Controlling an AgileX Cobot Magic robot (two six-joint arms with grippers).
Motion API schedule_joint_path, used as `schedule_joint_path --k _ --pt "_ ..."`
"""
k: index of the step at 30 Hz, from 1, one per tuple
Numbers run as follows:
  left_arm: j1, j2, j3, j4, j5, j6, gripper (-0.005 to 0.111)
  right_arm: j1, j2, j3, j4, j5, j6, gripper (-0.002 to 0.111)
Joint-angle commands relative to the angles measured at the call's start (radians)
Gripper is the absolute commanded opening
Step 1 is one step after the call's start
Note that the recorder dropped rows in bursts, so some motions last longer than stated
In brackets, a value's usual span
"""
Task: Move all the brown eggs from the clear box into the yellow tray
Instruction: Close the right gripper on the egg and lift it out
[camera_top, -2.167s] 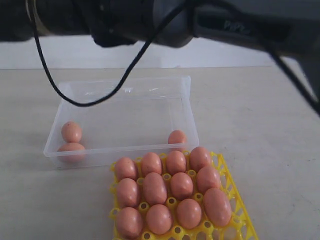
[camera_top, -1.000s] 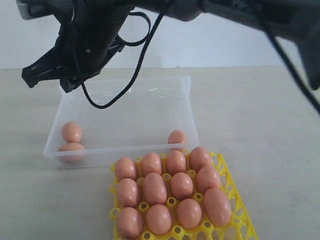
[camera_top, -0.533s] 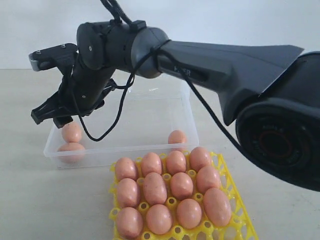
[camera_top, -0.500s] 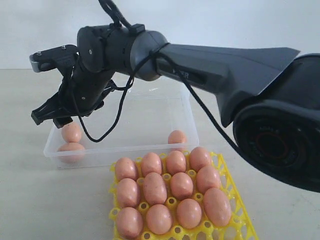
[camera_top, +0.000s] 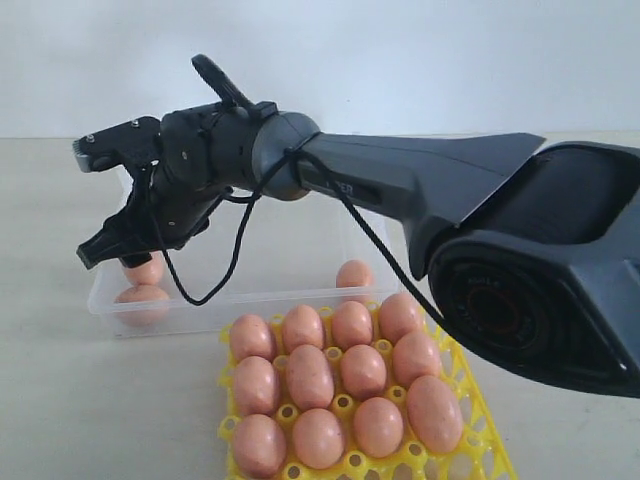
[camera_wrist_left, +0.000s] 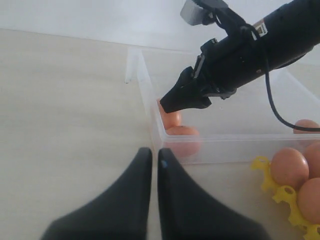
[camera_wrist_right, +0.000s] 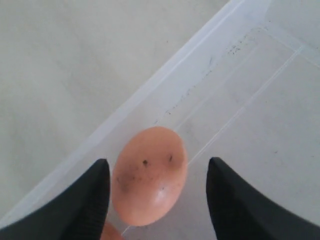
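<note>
The right gripper (camera_wrist_right: 156, 197) hangs with its fingers spread wide and empty, one on each side of a speckled brown egg (camera_wrist_right: 150, 175) that lies against the left wall of the clear box (camera_top: 250, 298), in the left middle of the exterior view. A second egg (camera_top: 143, 303) lies just beside it in the box corner, and a third (camera_top: 353, 274) is near the box's right front corner. Twelve eggs already sit in the yellow tray (camera_top: 470, 400) at the bottom centre. The left gripper (camera_wrist_left: 154, 165) is closed on nothing, outside the box. I think the danger is the wall: one finger seems to be above the rim, so going down it may hit the plastic, shift the box, or push the egg away to roll. Compared with half a second before, the right gripper is lower and now covers part of the egg; the eggs did not move.
</note>
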Motion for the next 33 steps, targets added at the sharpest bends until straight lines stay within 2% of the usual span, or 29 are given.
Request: schedule_joint_path --k 1,6,17,24,27,31,32,33 --pt "-0.002 0.004 0.004 0.004 -0.007 0.004 0.004 -0.005 0.019 -0.006 -0.020 -0.065 0.005 0.050" --pt "-0.002 0.004 0.004 0.004 -0.007 0.004 0.004 -0.005 0.037 -0.006 -0.020 -0.151 0.066 0.050" --pt "-0.002 0.004 0.004 0.004 -0.007 0.004 0.004 -0.011 0.086 -0.006 -0.010 -0.137 0.097 0.050" --pt "-0.002 0.004 0.004 0.004 -0.007 0.004 0.004 -0.022 0.086 -0.006 -0.012 -0.137 0.216 0.050" --pt "-0.002 0.004 0.004 0.004 -0.007 0.004 0.004 -0.022 0.086 -0.006 -0.012 -0.137 0.236 0.038" --pt "-0.002 0.004 0.004 0.004 -0.007 0.004 0.004 -0.022 0.086 -0.006 -0.012 -0.137 0.245 0.005" --pt "-0.002 0.004 0.004 0.004 -0.007 0.004 0.004 -0.022 0.086 -0.006 -0.012 -0.137 0.248 0.000" --pt "-0.002 0.004 0.004 0.004 -0.007 0.004 0.004 -0.022 0.086 -0.006 -0.012 -0.137 0.247 0.000"
